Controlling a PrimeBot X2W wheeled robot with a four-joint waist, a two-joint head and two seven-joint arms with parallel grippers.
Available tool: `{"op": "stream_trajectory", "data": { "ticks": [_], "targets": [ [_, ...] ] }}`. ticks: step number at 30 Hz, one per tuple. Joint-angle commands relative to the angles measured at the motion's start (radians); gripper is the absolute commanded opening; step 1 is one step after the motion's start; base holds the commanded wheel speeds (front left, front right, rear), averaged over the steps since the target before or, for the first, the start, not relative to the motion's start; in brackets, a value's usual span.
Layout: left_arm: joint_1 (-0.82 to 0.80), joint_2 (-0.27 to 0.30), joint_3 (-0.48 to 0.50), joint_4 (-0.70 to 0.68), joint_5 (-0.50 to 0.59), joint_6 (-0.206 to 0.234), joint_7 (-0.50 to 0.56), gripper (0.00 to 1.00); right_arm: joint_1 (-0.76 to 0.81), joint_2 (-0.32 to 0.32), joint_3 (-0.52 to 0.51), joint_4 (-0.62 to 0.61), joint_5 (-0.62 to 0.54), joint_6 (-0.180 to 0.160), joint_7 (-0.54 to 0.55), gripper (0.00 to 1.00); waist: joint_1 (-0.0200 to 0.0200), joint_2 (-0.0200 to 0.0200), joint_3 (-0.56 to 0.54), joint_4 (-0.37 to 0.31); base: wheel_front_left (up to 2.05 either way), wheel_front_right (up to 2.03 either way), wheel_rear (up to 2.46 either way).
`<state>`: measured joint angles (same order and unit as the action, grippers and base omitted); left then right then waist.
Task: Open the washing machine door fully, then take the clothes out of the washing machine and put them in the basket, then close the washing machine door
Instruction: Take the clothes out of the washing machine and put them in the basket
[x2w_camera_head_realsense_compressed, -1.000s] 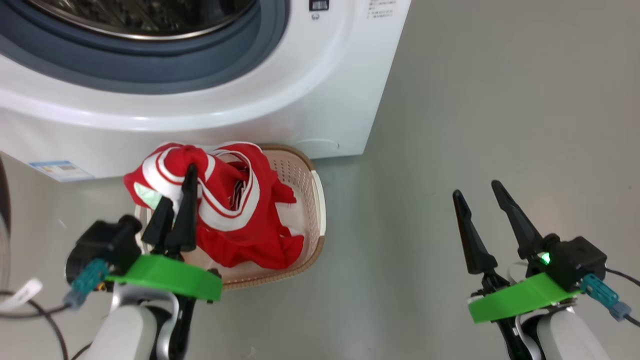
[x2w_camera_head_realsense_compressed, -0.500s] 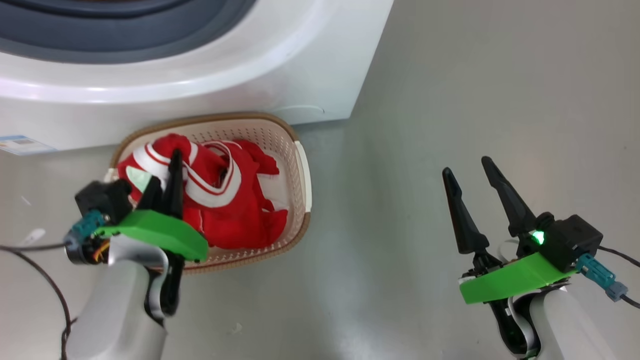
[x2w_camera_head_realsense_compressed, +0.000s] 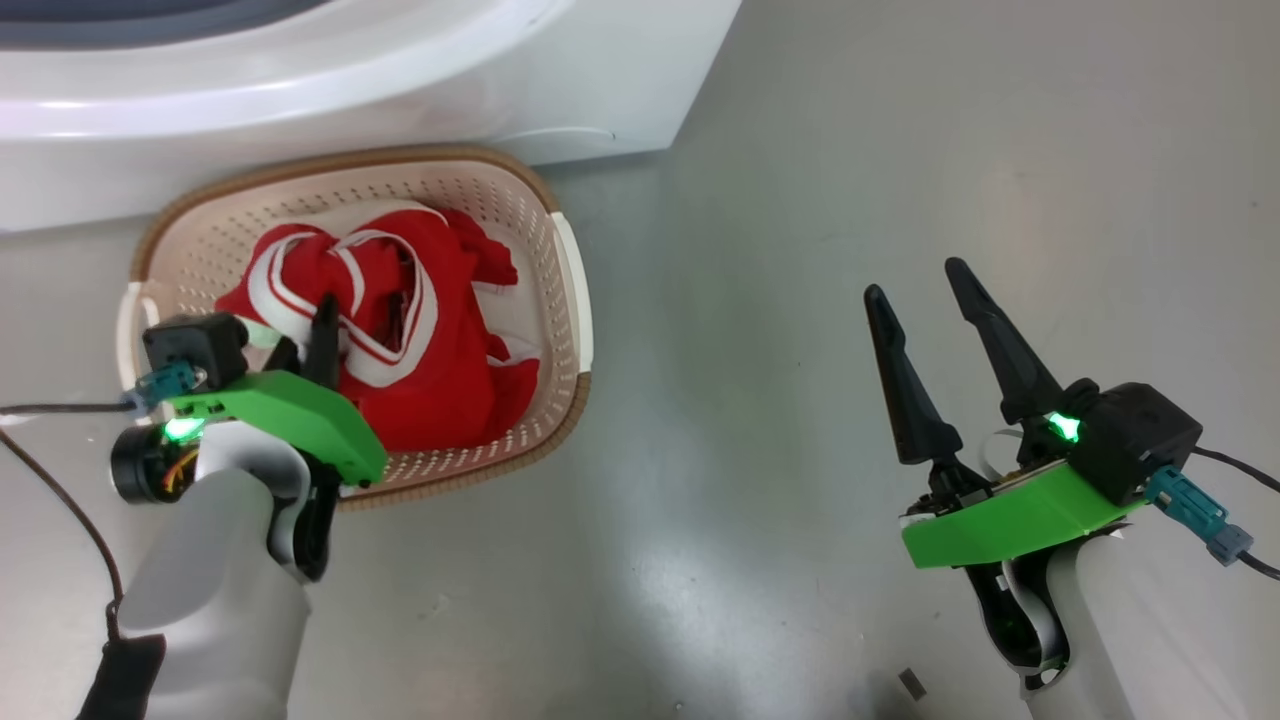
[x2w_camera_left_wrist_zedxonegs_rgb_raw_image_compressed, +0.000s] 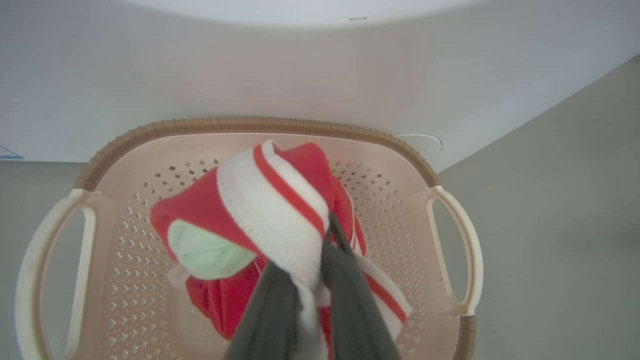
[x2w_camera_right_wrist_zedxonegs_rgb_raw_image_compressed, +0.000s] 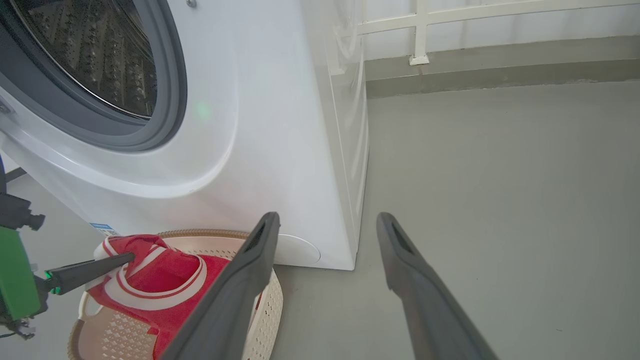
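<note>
closer in, striped clothes tight in the left gripper

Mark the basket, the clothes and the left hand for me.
basket (x2w_camera_head_realsense_compressed: 580, 300): head view, on its cream side handle.
clothes (x2w_camera_left_wrist_zedxonegs_rgb_raw_image_compressed: 270, 210): left wrist view, on the white stripe trim.
left hand (x2w_camera_head_realsense_compressed: 306, 332): head view, between its fingertips, shut on the clothes.

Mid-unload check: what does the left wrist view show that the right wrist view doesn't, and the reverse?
Left wrist view: the clothes pinched inside the left pincer, and their pale green patch. Right wrist view: the open right pincer, the steel drum, a wall rail. Shared: the left pincer on the clothes, the basket, the washing machine.
</note>
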<state>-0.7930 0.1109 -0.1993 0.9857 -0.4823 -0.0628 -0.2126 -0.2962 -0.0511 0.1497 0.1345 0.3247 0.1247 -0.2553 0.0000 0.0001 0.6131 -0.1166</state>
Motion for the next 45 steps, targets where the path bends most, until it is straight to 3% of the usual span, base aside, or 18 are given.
{"op": "stream_trajectory", "data": {
  "ticks": [1,10,17,18,20,21,29,38,42,45],
  "targets": [
    [-0.01,0.026,0.013,0.015,-0.009,-0.008,0.0,0.0,-0.002,0.001,0.03,-0.022,0.011,0.006,-0.006,1.0,0.0,-0.0001,0.022,-0.013,0.0,0.0,0.0],
    [-0.076,0.033,-0.017,0.207,0.003,-0.015,0.027,0.0,-0.024,0.001,0.049,-0.015,0.019,0.006,-0.006,1.0,0.0,-0.0001,0.043,-0.049,0.0,0.0,0.0],
    [-0.103,0.045,-0.007,0.26,-0.019,-0.023,0.039,0.0,-0.031,0.001,0.053,-0.017,0.028,0.006,-0.006,1.0,0.0,-0.0001,0.067,-0.076,0.0,0.0,0.0],
    [-0.108,0.047,-0.008,0.265,-0.02,-0.024,0.041,0.07,-0.032,0.001,0.053,-0.018,0.029,0.006,-0.006,1.0,0.0,-0.0001,0.072,-0.079,0.0,0.0,0.0],
    [-0.115,0.053,-0.011,0.272,-0.02,-0.024,0.045,0.75,-0.034,0.001,0.053,-0.02,0.031,0.006,-0.006,1.0,0.0,-0.0001,0.079,-0.084,0.0,0.0,0.0],
    [-0.118,0.056,-0.013,0.275,-0.018,-0.021,0.044,1.0,-0.035,0.001,0.053,-0.02,0.033,0.006,-0.006,1.0,0.0,-0.0001,0.082,-0.086,0.0,0.0,0.0],
    [-0.131,0.061,-0.034,0.289,-0.008,-0.013,0.022,1.0,-0.039,0.001,0.045,-0.013,0.039,0.006,-0.006,1.0,0.0,-0.0001,0.079,-0.078,0.0,0.0,0.0],
    [-0.108,0.037,-0.028,0.26,-0.014,0.009,-0.041,1.0,-0.034,0.001,0.02,0.0,0.025,0.006,-0.006,1.0,0.0,-0.0001,0.017,-0.026,0.0,0.0,0.0],
    [-0.074,0.024,-0.018,0.212,-0.018,0.007,-0.048,1.0,-0.023,0.001,0.007,0.007,0.015,0.006,-0.006,1.0,0.0,-0.0001,-0.028,0.001,0.0,0.0,0.0],
    [-0.017,0.021,-0.002,0.08,0.001,0.013,-0.049,1.0,-0.009,0.001,-0.015,0.013,-0.002,0.006,-0.006,1.0,0.0,-0.0001,-0.076,0.027,0.0,0.0,0.0]
  ]
}}
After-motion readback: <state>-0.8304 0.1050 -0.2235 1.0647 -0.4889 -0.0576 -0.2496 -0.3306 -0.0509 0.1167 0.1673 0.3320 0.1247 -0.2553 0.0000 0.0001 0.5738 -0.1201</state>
